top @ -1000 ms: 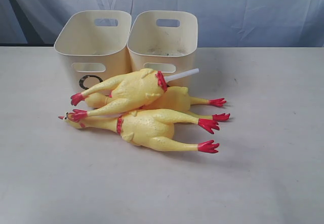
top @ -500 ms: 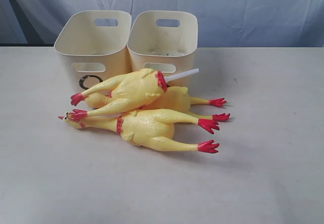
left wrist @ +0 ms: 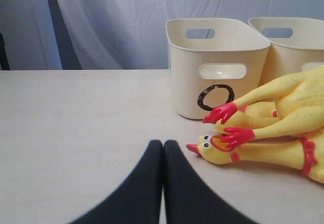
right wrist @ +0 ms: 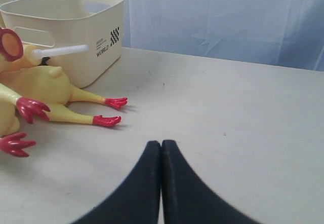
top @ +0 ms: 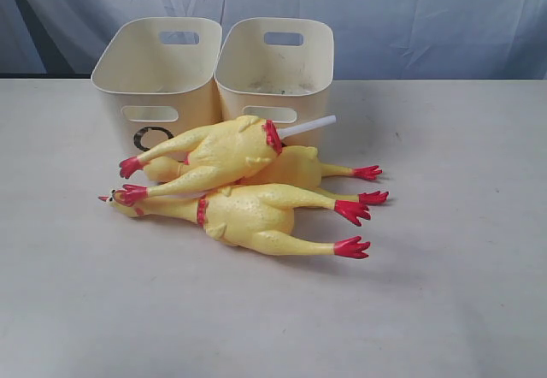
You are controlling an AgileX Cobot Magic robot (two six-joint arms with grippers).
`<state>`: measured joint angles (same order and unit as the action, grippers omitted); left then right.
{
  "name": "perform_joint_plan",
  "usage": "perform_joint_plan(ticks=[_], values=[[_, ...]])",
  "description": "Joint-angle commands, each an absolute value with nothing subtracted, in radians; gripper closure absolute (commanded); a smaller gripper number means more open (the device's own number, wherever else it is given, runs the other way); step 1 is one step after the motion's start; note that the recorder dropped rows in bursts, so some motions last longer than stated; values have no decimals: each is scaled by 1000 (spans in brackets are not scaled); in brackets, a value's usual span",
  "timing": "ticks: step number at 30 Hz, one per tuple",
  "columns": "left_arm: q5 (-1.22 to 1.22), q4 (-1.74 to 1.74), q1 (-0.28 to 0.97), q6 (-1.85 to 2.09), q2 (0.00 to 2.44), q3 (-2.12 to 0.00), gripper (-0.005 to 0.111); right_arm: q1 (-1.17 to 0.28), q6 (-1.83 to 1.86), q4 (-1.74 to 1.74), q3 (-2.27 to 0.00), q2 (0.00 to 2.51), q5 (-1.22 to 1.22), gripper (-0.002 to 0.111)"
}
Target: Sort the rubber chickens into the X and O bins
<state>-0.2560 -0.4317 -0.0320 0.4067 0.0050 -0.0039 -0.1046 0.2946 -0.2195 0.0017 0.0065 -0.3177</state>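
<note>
Left fingers (left wrist: 144,183) and right fingers (right wrist: 144,183) were both pressed shut, empty, pointing level well above the tabletop (top: 444,292). Three rubber chickens (top: 256,215) lay piled mid-tabletop, headless one (top: 226,147) uppermost. O bin (top: 154,79) and second bin (top: 273,70) stood side by side at the pile's 12 o'clock.

Large black O (left wrist: 215,97) on the front wall of one cream bin (left wrist: 185,77), under its slot handle, small black word WORLD (right wrist: 103,53) by a checkered square (right wrist: 115,35) on the side wall of the neighbouring bin (right wrist: 86,71), finer print above unreadable
</note>
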Motion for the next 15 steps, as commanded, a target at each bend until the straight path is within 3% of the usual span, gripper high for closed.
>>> perform_joint_plan(ticks=[1,8,15], values=[[-253,-420,-26,401,0,0,107,-106,294,-217,0,0,-305,109],[-157,-729,-26,399,0,0,107,-106,294,-217,0,0,-305,109],[-233,-757,-26,401,0,-9,107,-106,294,-217,0,0,-305,109]])
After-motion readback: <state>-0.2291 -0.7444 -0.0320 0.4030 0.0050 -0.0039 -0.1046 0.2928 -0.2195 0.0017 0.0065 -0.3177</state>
